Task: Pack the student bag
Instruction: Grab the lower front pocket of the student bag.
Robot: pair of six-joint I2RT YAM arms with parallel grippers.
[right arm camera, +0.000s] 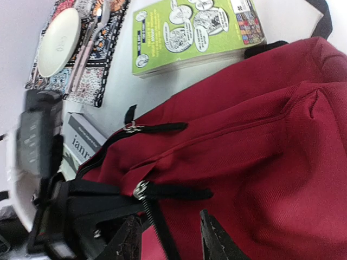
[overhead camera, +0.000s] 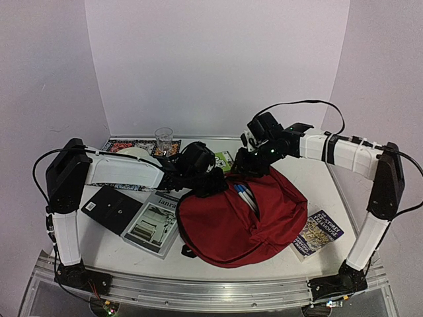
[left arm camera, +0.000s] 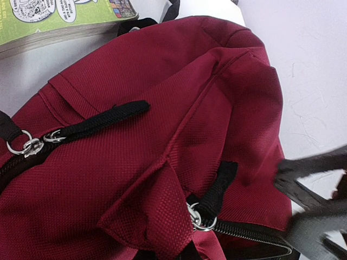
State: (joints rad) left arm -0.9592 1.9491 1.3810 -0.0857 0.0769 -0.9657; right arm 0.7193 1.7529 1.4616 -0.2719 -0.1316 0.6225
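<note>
The student bag is lying centrally before us, its zip opening running away towards both claws at its far end. Our right gripper is straddling the zip edge, fingers parted and clamping nothing. Our left gripper is working alongside, and we cannot tell its grip.

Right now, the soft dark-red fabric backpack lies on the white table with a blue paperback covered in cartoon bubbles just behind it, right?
Not quite: the cartoon-covered paperback is lime green, not blue, as the right wrist view shows. The dark-red fabric backpack does lie on the white table with that book just behind it.
</note>
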